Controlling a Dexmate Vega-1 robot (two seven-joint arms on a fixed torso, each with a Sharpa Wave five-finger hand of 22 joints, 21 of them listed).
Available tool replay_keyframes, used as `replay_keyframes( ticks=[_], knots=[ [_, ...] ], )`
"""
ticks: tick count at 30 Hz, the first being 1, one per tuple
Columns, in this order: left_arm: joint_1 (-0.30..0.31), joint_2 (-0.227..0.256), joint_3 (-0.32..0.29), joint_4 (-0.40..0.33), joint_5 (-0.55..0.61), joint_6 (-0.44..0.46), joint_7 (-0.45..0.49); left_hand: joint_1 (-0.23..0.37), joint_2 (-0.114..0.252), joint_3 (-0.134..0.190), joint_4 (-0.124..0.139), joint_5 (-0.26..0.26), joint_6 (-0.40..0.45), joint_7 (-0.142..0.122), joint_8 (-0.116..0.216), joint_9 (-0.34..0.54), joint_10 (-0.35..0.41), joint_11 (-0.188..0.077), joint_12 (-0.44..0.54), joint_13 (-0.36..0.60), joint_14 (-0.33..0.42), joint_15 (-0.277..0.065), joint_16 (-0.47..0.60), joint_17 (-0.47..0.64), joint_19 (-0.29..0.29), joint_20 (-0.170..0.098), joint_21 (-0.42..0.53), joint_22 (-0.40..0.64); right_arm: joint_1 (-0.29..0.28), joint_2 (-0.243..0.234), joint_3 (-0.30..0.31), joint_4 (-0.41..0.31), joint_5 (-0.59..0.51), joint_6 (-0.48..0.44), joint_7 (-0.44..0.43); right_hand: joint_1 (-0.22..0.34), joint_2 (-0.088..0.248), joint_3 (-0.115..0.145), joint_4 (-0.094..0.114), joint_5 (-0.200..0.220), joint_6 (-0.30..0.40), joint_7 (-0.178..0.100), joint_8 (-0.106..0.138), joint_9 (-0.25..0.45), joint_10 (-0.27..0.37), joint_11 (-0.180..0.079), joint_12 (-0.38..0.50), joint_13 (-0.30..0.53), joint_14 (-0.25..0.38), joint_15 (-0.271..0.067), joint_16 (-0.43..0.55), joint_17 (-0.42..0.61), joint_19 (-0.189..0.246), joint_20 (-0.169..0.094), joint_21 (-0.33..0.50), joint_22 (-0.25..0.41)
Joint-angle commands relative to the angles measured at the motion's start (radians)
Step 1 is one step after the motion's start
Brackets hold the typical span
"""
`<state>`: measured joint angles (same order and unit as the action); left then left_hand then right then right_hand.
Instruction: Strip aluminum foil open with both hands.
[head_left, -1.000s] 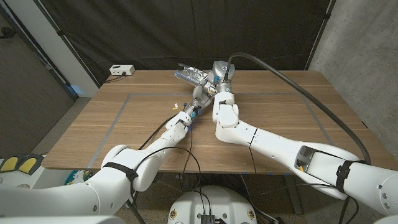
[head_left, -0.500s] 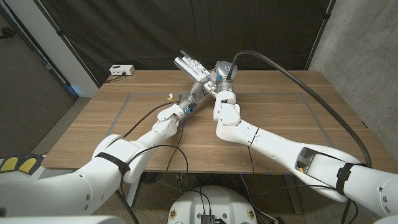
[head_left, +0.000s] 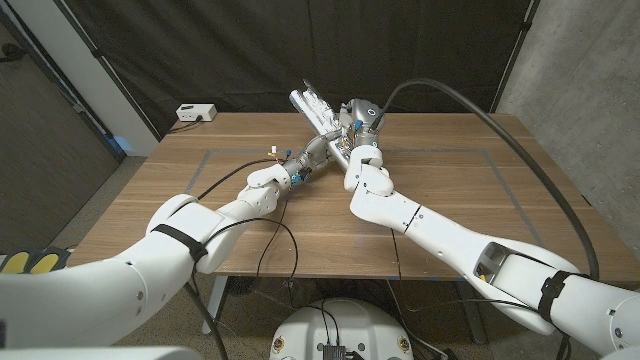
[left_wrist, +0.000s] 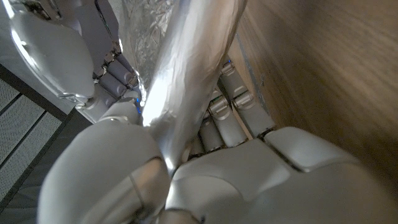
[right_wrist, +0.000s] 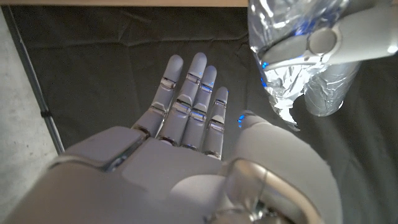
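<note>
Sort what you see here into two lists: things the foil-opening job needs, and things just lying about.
Belongs to the job:
- aluminum foil roll, gripped by the left hand
- right hand, fingers spread, holding nothing
- wooden table

Just lying about:
- white box at the table's far left corner
- thick black cable

The left hand (head_left: 322, 140) has turned the foil roll (head_left: 312, 106), so it now tilts upward against the dark curtain. The left hand has come down a little. The right hand (head_left: 360, 125) has come off the foil, fingers (right_wrist: 189, 99) straight and spread beside it
</note>
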<state>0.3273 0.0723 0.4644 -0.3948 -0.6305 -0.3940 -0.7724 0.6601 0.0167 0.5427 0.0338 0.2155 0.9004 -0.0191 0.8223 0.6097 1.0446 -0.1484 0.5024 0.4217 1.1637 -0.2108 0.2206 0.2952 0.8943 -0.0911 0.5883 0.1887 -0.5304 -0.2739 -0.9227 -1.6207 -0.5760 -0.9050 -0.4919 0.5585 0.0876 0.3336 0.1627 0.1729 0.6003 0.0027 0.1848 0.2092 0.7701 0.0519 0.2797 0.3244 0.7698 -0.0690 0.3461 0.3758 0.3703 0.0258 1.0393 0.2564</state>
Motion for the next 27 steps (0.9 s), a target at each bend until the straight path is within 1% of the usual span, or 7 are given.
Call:
replay_keyframes(
  ticks=[1, 8, 15, 17, 21, 23, 27],
  knots=[
    [-0.028, -0.005, 0.000, 0.037, 0.015, 0.014, -0.005, 0.033, 0.137, 0.025, 0.028, 0.007, 0.002, 0.007, 0.004, 0.000, -0.016, -0.021, -0.003, 0.001, -0.001, -0.002, -0.003, 0.006, -0.006, 0.000, 0.004, 0.002, -0.028, -0.098, 0.087, -0.067, 0.231, 0.270, 0.082, -0.083, -0.060, -0.060, -0.005, -0.001, -0.035, 0.023, 0.002, -0.004, -0.026, 0.021, -0.012, 0.001, -0.031, 0.028, -0.024, -0.014, -0.039, 0.038, -0.023, -0.031],
    [-0.037, -0.013, 0.002, 0.039, 0.024, 0.019, -0.007, 0.035, 0.134, 0.026, 0.032, 0.007, 0.007, 0.006, 0.005, -0.009, -0.013, -0.024, -0.005, -0.004, -0.001, -0.002, -0.004, 0.008, -0.006, -0.001, 0.004, 0.001, 0.041, -0.142, 0.025, -0.084, 0.236, 0.254, 0.240, -0.137, -0.108, -0.104, -0.022, 0.006, -0.063, 0.023, 0.006, -0.008, -0.114, 0.025, -0.042, -0.002, -0.098, 0.045, -0.058, -0.017, -0.099, 0.066, -0.054, -0.054],
    [-0.045, -0.015, 0.004, 0.040, 0.032, 0.022, -0.017, 0.038, 0.132, 0.027, 0.036, 0.006, 0.005, 0.003, 0.005, -0.018, -0.019, -0.023, -0.009, -0.008, -0.006, -0.001, -0.009, 0.008, -0.008, 0.003, 0.005, 0.000, 0.092, -0.134, -0.041, -0.071, 0.180, 0.215, 0.292, -0.019, -0.083, -0.056, -0.105, 0.017, -0.028, 0.003, 0.023, -0.011, -0.103, -0.005, -0.030, -0.005, -0.075, 0.011, -0.051, -0.018, -0.098, 0.051, -0.058, -0.062],
    [-0.046, -0.016, 0.004, 0.040, 0.034, 0.022, -0.019, 0.039, 0.131, 0.027, 0.037, 0.006, 0.004, 0.003, 0.005, -0.020, -0.019, -0.025, -0.010, -0.009, -0.008, -0.001, -0.010, 0.008, -0.008, 0.003, 0.005, 0.000, 0.099, -0.130, -0.051, -0.066, 0.165, 0.209, 0.291, 0.000, -0.075, -0.048, -0.119, 0.016, -0.010, -0.003, 0.029, -0.011, -0.090, -0.011, -0.025, -0.006, -0.066, -0.006, -0.044, -0.013, -0.098, 0.045, -0.058, -0.063],
    [-0.050, -0.016, 0.010, 0.040, 0.041, 0.026, -0.028, 0.040, 0.130, 0.027, 0.039, 0.005, 0.007, 0.002, 0.004, -0.027, -0.021, -0.024, -0.011, -0.010, -0.010, -0.001, -0.012, 0.007, -0.009, 0.004, 0.005, 0.000, 0.103, -0.113, -0.068, -0.053, 0.126, 0.189, 0.264, 0.074, -0.057, -0.033, -0.180, 0.015, 0.050, -0.020, 0.044, -0.013, -0.025, -0.028, -0.001, -0.004, 0.000, -0.048, 0.024, 0.028, -0.093, 0.022, -0.056, -0.062],
    [-0.050, -0.017, 0.010, 0.040, 0.041, 0.028, -0.036, 0.041, 0.129, 0.027, 0.040, 0.005, 0.006, 0.004, 0.003, -0.030, -0.025, -0.024, -0.014, -0.012, -0.014, -0.001, -0.016, 0.005, -0.011, 0.004, 0.004, 0.000, 0.100, -0.109, -0.070, -0.047, 0.113, 0.193, 0.245, 0.110, -0.029, -0.029, -0.210, 0.014, 0.127, -0.040, 0.063, -0.013, 0.075, -0.043, 0.036, 0.002, 0.033, -0.075, 0.082, 0.072, -0.078, 0.007, -0.045, -0.060],
    [-0.050, -0.020, 0.007, 0.040, 0.038, 0.030, -0.048, 0.043, 0.127, 0.027, 0.043, 0.003, 0.008, -0.001, 0.000, -0.042, -0.029, -0.022, -0.019, -0.017, -0.017, -0.001, -0.020, -0.003, -0.011, 0.004, 0.004, 0.000, 0.085, -0.097, -0.062, -0.039, 0.097, 0.205, 0.201, 0.156, 0.027, -0.003, -0.238, 0.012, 0.222, -0.059, 0.086, -0.012, 0.173, -0.074, 0.073, 0.013, 0.087, -0.103, 0.132, 0.101, -0.056, -0.019, -0.026, -0.057]
  ],
)
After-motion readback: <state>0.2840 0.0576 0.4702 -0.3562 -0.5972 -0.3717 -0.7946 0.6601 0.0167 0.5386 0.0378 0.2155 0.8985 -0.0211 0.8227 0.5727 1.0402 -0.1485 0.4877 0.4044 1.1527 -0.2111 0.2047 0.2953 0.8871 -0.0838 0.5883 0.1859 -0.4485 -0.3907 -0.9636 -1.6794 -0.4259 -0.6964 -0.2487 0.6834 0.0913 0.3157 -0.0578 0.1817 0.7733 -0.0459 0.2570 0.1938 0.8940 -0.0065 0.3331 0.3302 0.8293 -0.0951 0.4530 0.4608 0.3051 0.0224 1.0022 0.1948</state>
